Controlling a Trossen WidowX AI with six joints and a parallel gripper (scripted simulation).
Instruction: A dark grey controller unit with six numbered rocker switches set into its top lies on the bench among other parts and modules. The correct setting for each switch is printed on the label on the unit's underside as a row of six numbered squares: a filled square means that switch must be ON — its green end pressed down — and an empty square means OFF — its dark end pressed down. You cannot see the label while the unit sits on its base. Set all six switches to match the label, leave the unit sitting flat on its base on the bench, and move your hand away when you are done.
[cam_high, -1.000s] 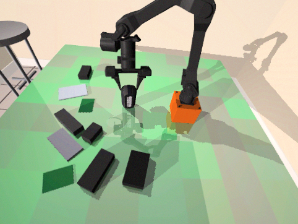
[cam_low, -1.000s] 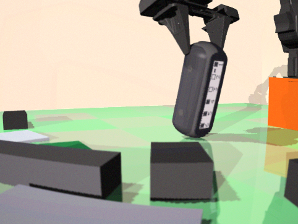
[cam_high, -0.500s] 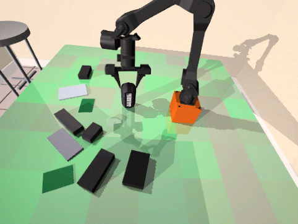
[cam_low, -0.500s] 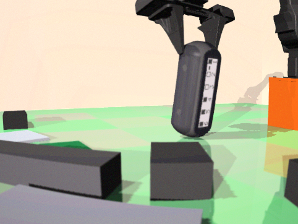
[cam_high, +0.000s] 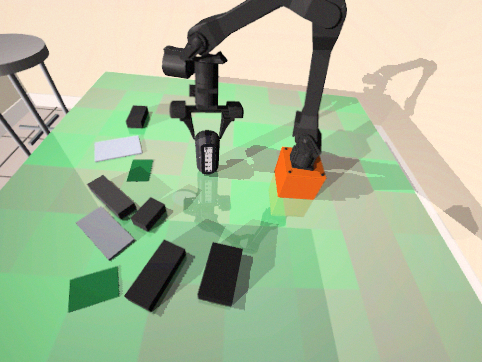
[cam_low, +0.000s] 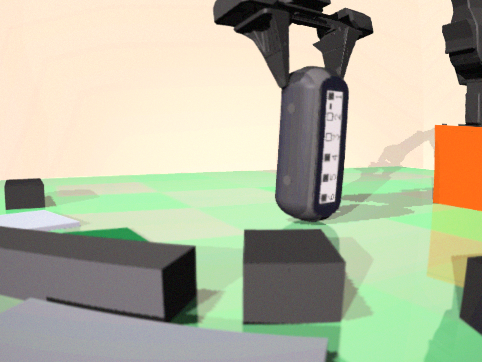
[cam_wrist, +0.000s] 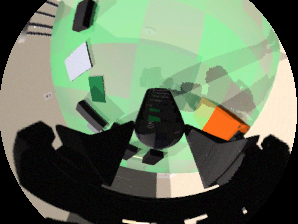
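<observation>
The dark grey controller unit (cam_high: 200, 157) (cam_low: 300, 150) (cam_wrist: 161, 136) stands almost upright on one end, its lower end at or just above the bench; I cannot tell if it touches. My gripper (cam_high: 207, 137) (cam_low: 313, 80) (cam_wrist: 160, 125) is shut on its upper end, one finger on each side. The underside label (cam_high: 208, 159) (cam_low: 331, 147) faces the top and exterior views. From the top down, square 1 is filled, 2 and 3 are empty, and 4, 5 and 6 are filled. In the wrist view the switch face is steeply foreshortened; some green shows, but the switch settings are unclear.
Dark blocks (cam_high: 156, 275) (cam_high: 220, 274) (cam_high: 149, 214) (cam_low: 294, 290), light grey plates (cam_high: 118, 148) (cam_high: 105, 232) and green plates (cam_high: 94, 289) (cam_high: 140, 170) lie left of and in front of the unit. The orange arm base (cam_high: 300, 182) (cam_low: 457, 167) (cam_wrist: 223, 122) stands to the right.
</observation>
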